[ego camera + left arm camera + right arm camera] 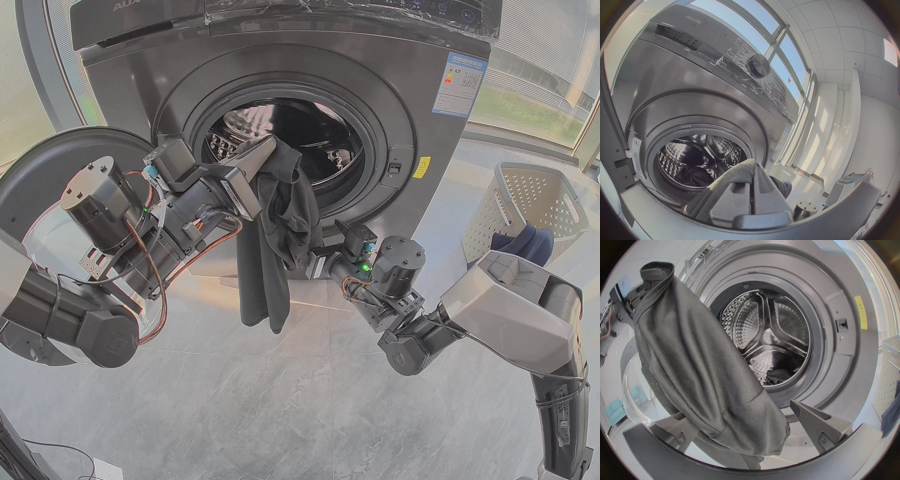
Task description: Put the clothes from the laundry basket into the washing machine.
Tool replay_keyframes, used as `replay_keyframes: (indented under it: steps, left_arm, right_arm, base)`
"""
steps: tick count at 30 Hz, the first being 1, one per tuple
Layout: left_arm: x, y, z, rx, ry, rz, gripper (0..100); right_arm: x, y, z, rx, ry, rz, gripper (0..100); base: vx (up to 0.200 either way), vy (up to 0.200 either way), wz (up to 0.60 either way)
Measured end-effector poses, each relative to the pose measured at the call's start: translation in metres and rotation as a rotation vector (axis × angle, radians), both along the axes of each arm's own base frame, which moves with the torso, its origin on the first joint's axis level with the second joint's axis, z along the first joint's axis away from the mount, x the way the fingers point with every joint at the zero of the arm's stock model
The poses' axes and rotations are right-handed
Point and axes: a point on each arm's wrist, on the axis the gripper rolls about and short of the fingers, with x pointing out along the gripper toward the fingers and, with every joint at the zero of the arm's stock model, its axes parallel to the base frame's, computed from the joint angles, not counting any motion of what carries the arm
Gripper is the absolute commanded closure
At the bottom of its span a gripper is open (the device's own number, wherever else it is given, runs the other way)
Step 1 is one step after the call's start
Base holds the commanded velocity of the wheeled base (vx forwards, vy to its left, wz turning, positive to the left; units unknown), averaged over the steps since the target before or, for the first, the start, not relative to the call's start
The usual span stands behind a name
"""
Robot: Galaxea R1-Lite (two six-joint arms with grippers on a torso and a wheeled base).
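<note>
A dark grey garment (pixel 278 237) hangs from my left gripper (pixel 267 149), which is shut on its top edge right at the mouth of the washing machine's drum (pixel 300 144). The left wrist view has the fingers (pixel 740 193) pinched together over the cloth (pixel 737 173). Lower down, my right gripper (pixel 299 261) sits against the hanging fabric. Its fingers (pixel 818 424) stand wide apart, open, with the garment (pixel 703 377) draped between them. Another dark cloth (pixel 778 376) lies inside the drum (pixel 768 333). The white laundry basket (pixel 531 200) on the right holds a dark blue garment (pixel 528 242).
The round door (pixel 44 181) of the washing machine (pixel 406 94) stands swung open to the left, behind my left arm. Grey tiled floor (pixel 281 400) stretches in front. Windows line the wall behind the machine and basket.
</note>
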Motion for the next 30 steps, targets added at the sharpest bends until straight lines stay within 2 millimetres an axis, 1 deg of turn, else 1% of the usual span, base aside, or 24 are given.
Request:
replay_keyframes:
  steps: [5, 11, 15, 18, 19, 24, 30]
  left_arm:
    - [0.001, 0.001, -0.001, 0.000, 0.000, 0.005, 100]
    - [0.002, 0.001, -0.001, 0.000, 0.000, 0.007, 100]
    - [0.002, 0.001, -0.001, 0.001, 0.001, 0.005, 100]
    - [0.002, 0.000, -0.001, 0.001, 0.002, 0.003, 100]
    - [0.001, 0.000, -0.002, 0.002, 0.004, 0.003, 100]
    - [0.001, 0.001, -0.005, 0.008, 0.013, 0.005, 100]
    - [0.002, 0.002, -0.007, 0.013, 0.021, 0.010, 100]
  right_arm:
    - [-0.004, -0.006, 0.022, 0.026, -0.035, -0.005, 0]
    - [-0.014, -0.013, 0.039, 0.038, -0.051, -0.003, 0]
    - [-0.013, -0.016, 0.045, 0.047, -0.065, -0.010, 0]
    - [-0.009, -0.014, 0.046, 0.059, -0.078, -0.010, 0]
    - [-0.008, -0.013, 0.046, 0.064, -0.084, -0.009, 100]
    - [-0.008, -0.010, 0.047, 0.084, -0.101, -0.002, 100]
    - [-0.021, -0.018, 0.049, 0.070, -0.083, 0.003, 100]
  base:
    - [0.000, 0.000, 0.00]
    - [0.000, 0.000, 0.00]
    - [0.000, 0.000, 0.00]
    - [0.000, 0.000, 0.00]
    - [0.000, 0.000, 0.00]
    - [0.000, 0.000, 0.00]
    - [0.000, 0.000, 0.00]
